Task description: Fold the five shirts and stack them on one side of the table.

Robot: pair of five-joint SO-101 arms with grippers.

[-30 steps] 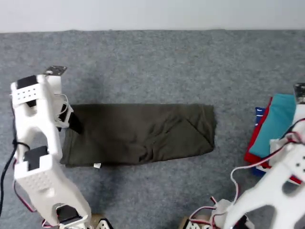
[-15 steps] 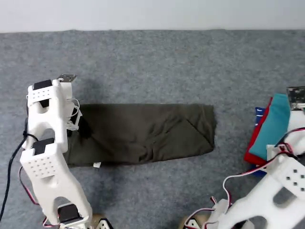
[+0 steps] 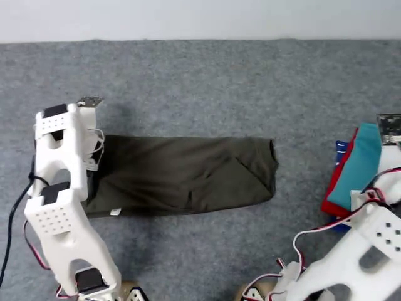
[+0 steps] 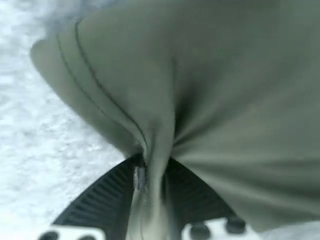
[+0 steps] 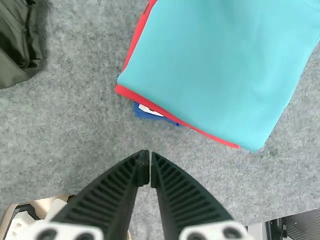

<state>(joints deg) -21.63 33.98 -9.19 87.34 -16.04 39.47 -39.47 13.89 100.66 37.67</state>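
The green shirt [image 3: 182, 175] lies flat on the grey bench [image 3: 200, 81]. It is folded into one long strip. The left claw [image 4: 150, 175] is clamped on one short end of the shirt. The cloth bunches up into a ridge between the two black jaws. A small white tag [image 3: 114, 211] sticks out from the shirt's long edge, near that same end.

Well apart from the green shirt's other short end sits a pile of folded shirts. The teal shirt [image 5: 220, 65] is on top. A red shirt [image 5: 122, 90] peeks out under it, and a blue shirt [image 5: 142, 114] peeks out under the red one.

The right claw [image 5: 150, 162] hangs over bare bench, well apart from the green shirt and just beside the pile. Its tips are pressed together and it holds nothing.
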